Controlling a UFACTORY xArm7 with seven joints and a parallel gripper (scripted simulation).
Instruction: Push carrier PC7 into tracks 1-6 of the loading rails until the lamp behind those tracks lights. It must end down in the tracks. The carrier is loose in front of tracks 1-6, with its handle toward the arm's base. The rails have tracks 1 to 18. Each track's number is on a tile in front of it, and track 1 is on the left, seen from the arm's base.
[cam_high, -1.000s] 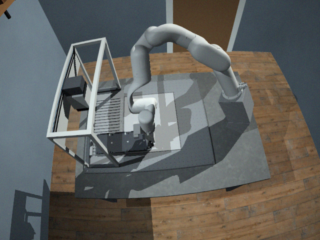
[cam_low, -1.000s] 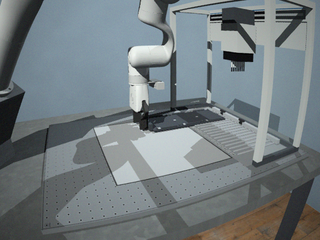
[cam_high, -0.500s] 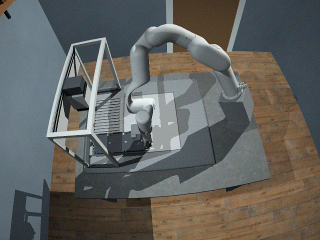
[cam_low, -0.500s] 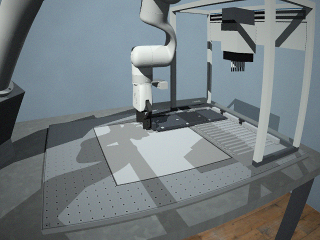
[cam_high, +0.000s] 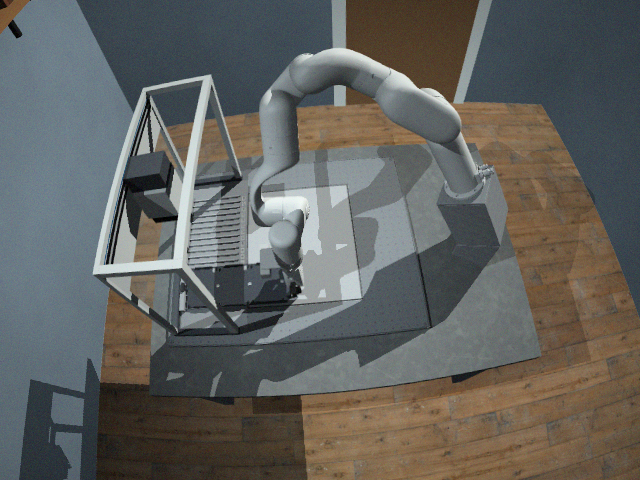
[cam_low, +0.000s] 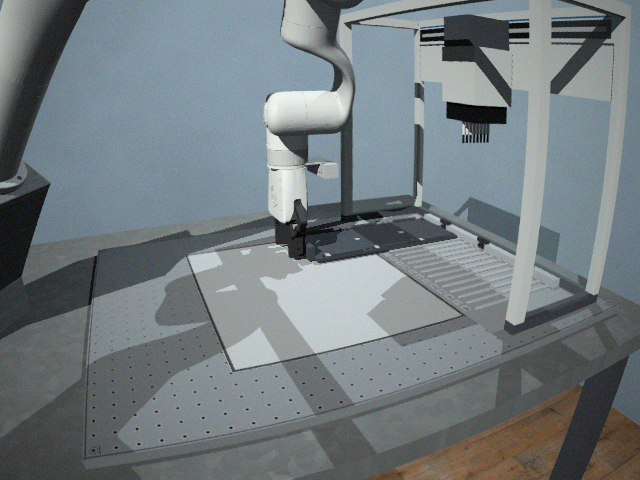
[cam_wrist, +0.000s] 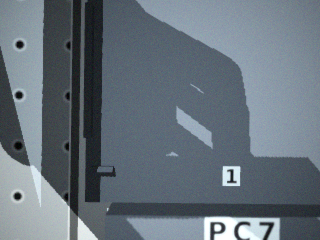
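Note:
Carrier PC7 (cam_high: 232, 286) (cam_low: 356, 241) is a long dark flat plate. It lies at the left end of the loading rails (cam_high: 217, 227) (cam_low: 465, 268), reaching in under the white frame. Its white "PC7" label shows at the bottom of the wrist view, with the track tile "1" (cam_wrist: 231, 176) just beyond it. My gripper (cam_high: 294, 272) (cam_low: 295, 246) points straight down at the carrier's near end, by the handle. Its fingers are open and hold nothing. The fingers do not show in the wrist view. I cannot make out a lamp.
A white gantry frame (cam_high: 193, 155) (cam_low: 532, 206) stands over the rails, with a dark pipette head (cam_high: 147, 170) (cam_low: 475, 118) hanging high inside it. A pale mat (cam_high: 330, 242) (cam_low: 336, 299) lies on the perforated table (cam_low: 206, 403). A dark side rail (cam_wrist: 93, 100) runs left of track 1.

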